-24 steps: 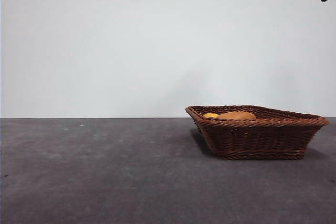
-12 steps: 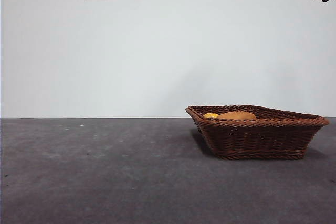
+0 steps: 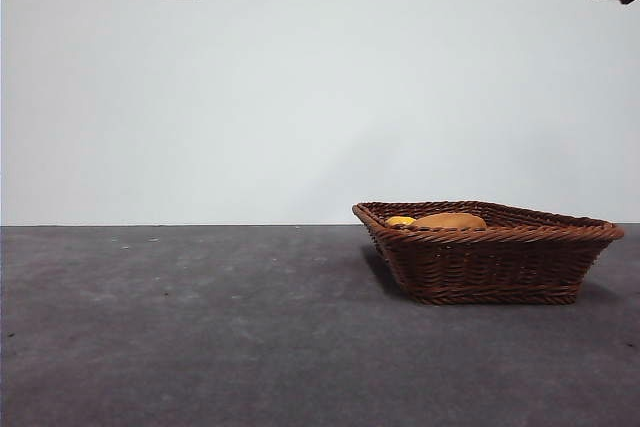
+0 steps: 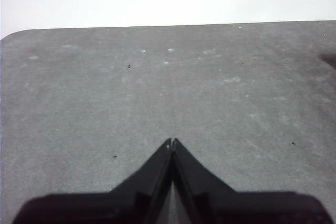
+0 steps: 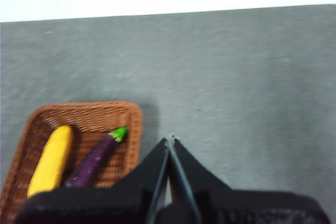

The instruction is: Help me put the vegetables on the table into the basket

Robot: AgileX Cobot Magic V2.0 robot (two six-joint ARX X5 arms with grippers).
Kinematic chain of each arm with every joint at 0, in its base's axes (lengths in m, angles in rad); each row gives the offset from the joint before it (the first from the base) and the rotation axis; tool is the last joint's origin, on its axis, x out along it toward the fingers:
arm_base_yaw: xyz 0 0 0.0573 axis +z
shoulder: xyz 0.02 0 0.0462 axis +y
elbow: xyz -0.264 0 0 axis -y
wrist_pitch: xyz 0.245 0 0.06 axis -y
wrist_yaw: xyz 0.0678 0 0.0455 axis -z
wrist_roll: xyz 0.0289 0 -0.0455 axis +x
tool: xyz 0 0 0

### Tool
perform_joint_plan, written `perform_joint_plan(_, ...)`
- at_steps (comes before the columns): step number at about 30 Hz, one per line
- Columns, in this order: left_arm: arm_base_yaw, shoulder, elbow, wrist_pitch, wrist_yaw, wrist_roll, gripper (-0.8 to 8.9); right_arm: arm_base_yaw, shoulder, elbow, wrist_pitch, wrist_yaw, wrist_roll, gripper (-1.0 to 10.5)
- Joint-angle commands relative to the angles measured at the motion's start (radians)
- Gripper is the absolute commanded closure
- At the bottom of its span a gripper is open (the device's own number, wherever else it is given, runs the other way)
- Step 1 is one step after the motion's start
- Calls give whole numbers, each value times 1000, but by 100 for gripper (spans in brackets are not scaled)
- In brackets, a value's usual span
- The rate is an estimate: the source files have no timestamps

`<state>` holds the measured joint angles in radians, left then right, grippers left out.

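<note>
While both tools, left (image 4: pixel 172 141) and right (image 5: pixel 170 139), sit pinched closed, the brown woven wicker basket (image 5: pixel 84 116) beside the right tool shows a yellow corn cob (image 5: pixel 52 158) and purple eggplant (image 5: pixel 94 158), partly cut off.

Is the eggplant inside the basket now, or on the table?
Inside. The right wrist view shows the eggplant lying in the basket beside the corn cob.

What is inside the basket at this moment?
The basket holds a potato and corn, both peeking above the rim in the front view, plus an eggplant seen only in the right wrist view. The wicker wall hides the rest.
</note>
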<state>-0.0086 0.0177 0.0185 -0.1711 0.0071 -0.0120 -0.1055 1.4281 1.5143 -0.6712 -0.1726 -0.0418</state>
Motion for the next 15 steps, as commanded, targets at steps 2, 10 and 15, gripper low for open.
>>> perform_joint_plan(2, 3, 3, -10, 5, 0, -6, 817, 1, -116, -6, 5, 9, -5, 947)
perform_joint_plan(10, 3, 4, -10, 5, 0, -6, 817, 2, -531, -216, 226, 8, -4, 947)
perform_joint_plan(15, 3, 4, -10, 5, 0, -6, 817, 1, -776, -545, 509, 9, -5, 947)
